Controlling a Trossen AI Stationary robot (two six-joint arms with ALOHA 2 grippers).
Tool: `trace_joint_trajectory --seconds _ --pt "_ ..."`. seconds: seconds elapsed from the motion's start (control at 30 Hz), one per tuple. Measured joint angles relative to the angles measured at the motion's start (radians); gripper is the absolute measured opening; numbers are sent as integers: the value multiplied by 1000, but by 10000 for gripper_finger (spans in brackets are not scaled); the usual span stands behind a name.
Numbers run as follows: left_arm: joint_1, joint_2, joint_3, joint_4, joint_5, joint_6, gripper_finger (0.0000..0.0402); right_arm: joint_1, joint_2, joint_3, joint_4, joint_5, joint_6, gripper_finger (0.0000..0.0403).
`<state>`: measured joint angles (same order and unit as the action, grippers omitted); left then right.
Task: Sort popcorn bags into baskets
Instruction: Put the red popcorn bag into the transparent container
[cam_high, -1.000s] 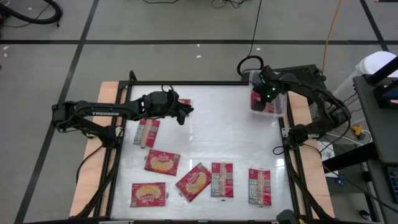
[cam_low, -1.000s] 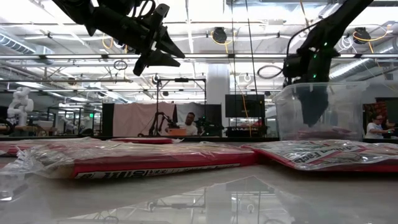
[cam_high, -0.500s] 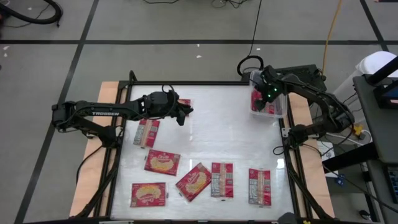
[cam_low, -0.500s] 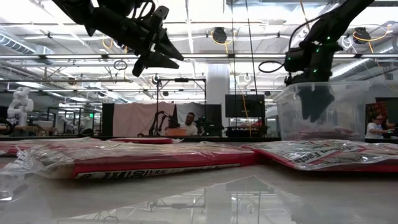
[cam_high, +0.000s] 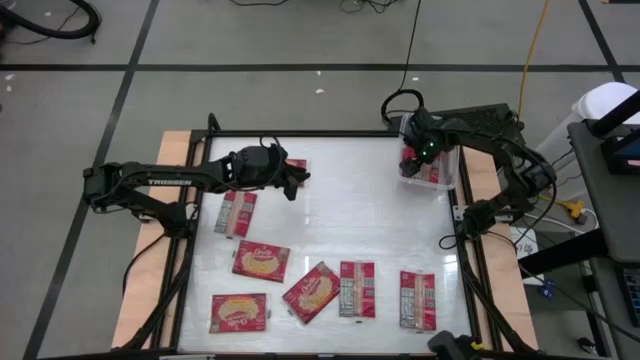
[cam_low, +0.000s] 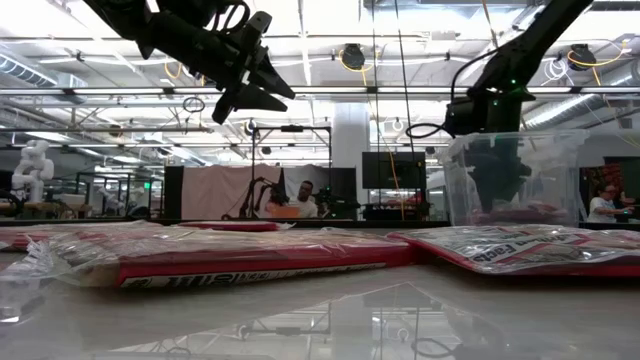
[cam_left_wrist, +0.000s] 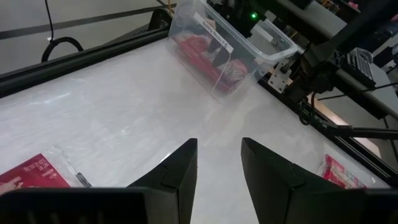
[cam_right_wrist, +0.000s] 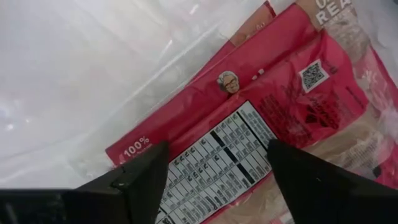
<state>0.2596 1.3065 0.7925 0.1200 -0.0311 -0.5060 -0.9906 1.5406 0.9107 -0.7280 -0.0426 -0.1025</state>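
Several red popcorn bags (cam_high: 261, 260) lie flat on the white table, some picture side up and some panel side up. The clear basket (cam_high: 432, 172) stands at the far right corner with red bags (cam_right_wrist: 261, 106) lying on its bottom. My right gripper (cam_right_wrist: 217, 180) is inside the basket (cam_low: 520, 170), pointing down and open. Its fingers (cam_low: 495, 180) straddle a panel-side-up bag just below them. My left gripper (cam_high: 296, 184) hangs open and holds nothing, high above the table's far left part; it also shows in the low view (cam_low: 262, 88).
One bag (cam_high: 296, 164) lies under my left gripper, another (cam_high: 237, 212) near the left edge. The rest form a row along the near side (cam_high: 357, 289). The table's middle is bare white. A black frame (cam_high: 462, 250) rims the table. People sit far behind (cam_low: 300, 205).
My right gripper has sunk deeper into the basket, shifted toward the basket's left wall, and rolled a little at the wrist. It has stayed open. The bags in the basket lie as they did before.
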Motion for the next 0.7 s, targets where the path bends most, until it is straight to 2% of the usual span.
trace_joint_trajectory --seconds 0.13,0.43,0.7 --pt "0 0 0 -2 0 0 127 17 1 -1 2 48 8 205" --pt "0 0 0 -6 0 11 127 17 3 -2 -4 45 78 15" --pt "0 0 0 -6 0 14 127 18 -90 19 -84 -16 59 1"
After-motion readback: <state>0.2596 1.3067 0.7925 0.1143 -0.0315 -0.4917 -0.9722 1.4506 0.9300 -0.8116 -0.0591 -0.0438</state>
